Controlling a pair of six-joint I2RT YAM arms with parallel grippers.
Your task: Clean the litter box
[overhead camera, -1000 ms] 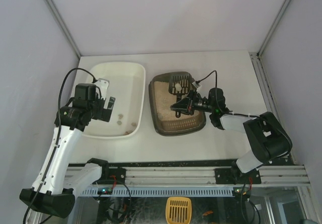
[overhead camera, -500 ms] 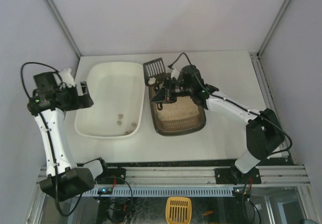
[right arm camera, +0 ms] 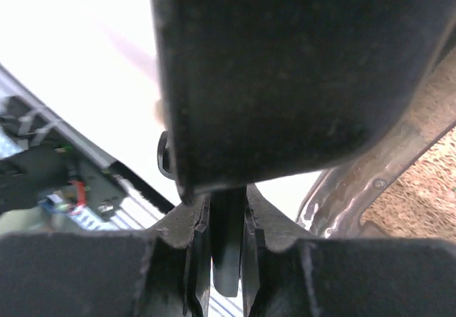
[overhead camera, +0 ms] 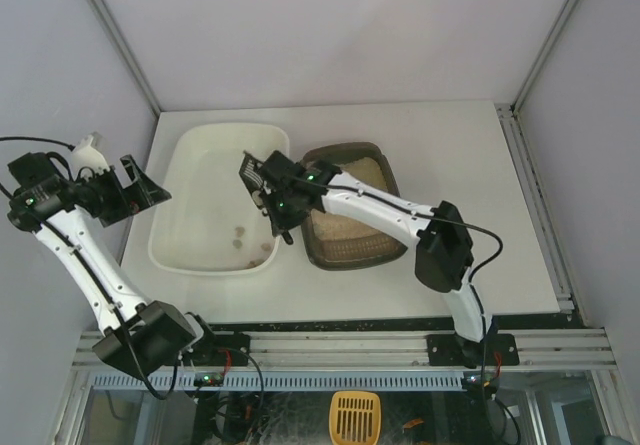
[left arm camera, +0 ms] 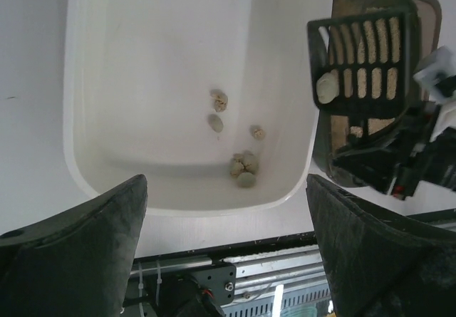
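The litter box point(overhead camera: 352, 251), a dark tray of beige litter, lies right of the white tray point(overhead camera: 165, 230). My right gripper point(overhead camera: 277, 203) is shut on the handle of a black slotted scoop point(overhead camera: 257, 170), which hangs over the white tray's right rim. In the left wrist view the scoop point(left arm camera: 363, 53) carries one pale clump point(left arm camera: 326, 87), with the litter box point(left arm camera: 424, 0) behind it. The right wrist view shows the handle point(right arm camera: 228, 246) pinched in the gripper point(right arm camera: 228, 217) and the litter box rim point(right arm camera: 353, 189). My left gripper point(overhead camera: 140, 190) stands open and empty, left of the white tray.
Several clumps point(left arm camera: 244, 167) lie on the white tray's floor point(left arm camera: 142, 82). Grey walls close in the table on the left, back and right. The rail with the arm bases point(overhead camera: 340, 350) runs along the near edge.
The right arm lifted the scoop out of the litter box and swung it left to the white tray's rim. The left gripper drew back left, off the white tray.
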